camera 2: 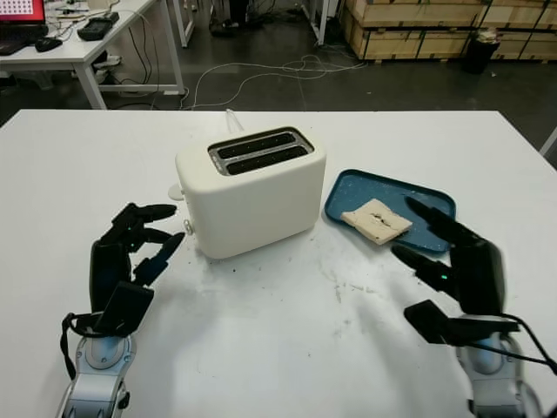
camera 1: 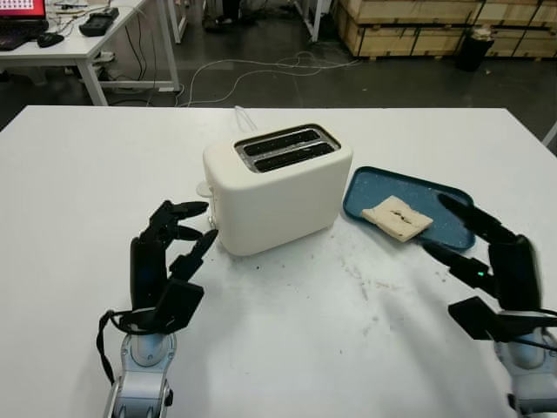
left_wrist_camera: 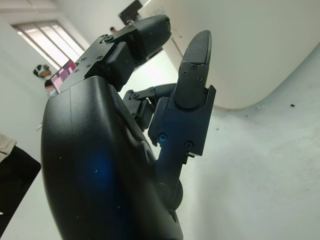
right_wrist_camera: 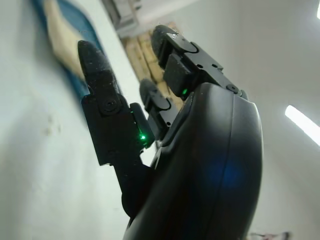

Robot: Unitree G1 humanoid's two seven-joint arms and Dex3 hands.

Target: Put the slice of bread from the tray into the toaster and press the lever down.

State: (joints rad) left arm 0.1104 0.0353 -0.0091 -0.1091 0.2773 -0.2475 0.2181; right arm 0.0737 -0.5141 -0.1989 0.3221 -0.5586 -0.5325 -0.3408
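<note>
On the white counter (camera 1: 78, 174), the left robot hand (camera 1: 170, 252) is at the near left, open and holding nothing, its fingertips (camera 1: 193, 208) pointing toward the lower left end of the toaster (camera 1: 277, 187) and close to it. The cream two-slot toaster sits at the middle of the counter, both slots showing dark, with a small lever knob (camera 1: 204, 188) at its left end. Just right of it lies a blue tray (camera 1: 409, 205) carrying the slice of bread (camera 1: 397, 216), resting over the tray's near edge, left of its middle. The right robot hand (camera 1: 487, 257) is at the near right, open and holding nothing, fingers reaching toward the tray's near right corner, apart from the bread.
</note>
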